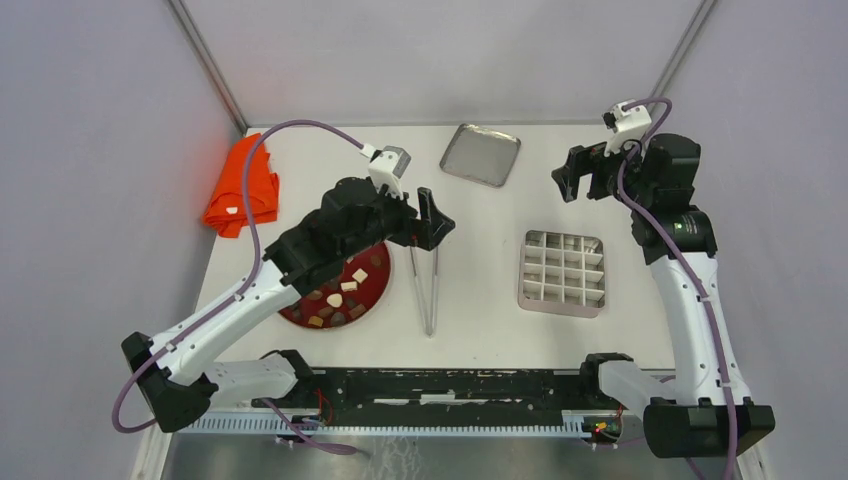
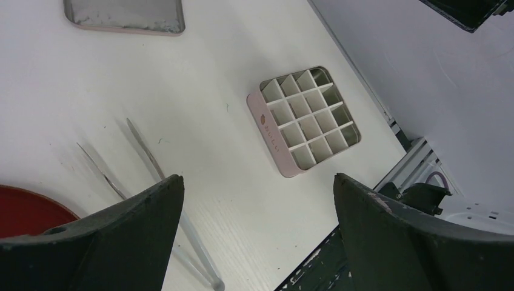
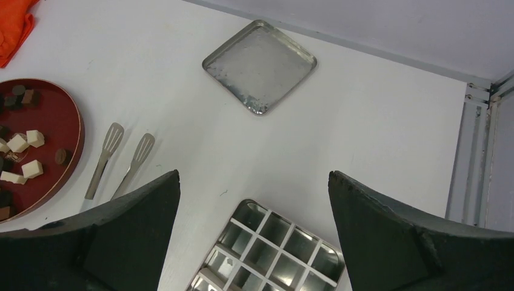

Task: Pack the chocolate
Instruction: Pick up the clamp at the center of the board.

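On the left half of the white bench (image 1: 480,320), the chocolate (image 1: 349,287) lies heaped in small dark brown, tan and cream-white pieces on a round red plate (image 1: 372,292), part of it hidden beneath the left arm that reaches out over it. The left pincer (image 1: 437,222) hangs released, jaws spread wide and gripping nothing, just past the plate's far right rim and above the far end of a pair of metal tongs (image 1: 430,295). The chocolate sits to its left and nearer the arm bases, close by but not touching it. The tongs rest flat on the bench just right of the plate, their slotted ends pointing away from the bases. To the right of the tongs, apart from them, stands a square divided tin (image 1: 563,272) with a four-by-four grid of cells. Beyond it, near the back wall, lies a shallow square metal tray (image 1: 481,154). The right pincer (image 1: 578,178) is also released, jaws wide, held above the far right of the bench between tray and tin, well apart from the chocolate. An orange cloth (image 1: 243,187) is bunched at the far left edge.
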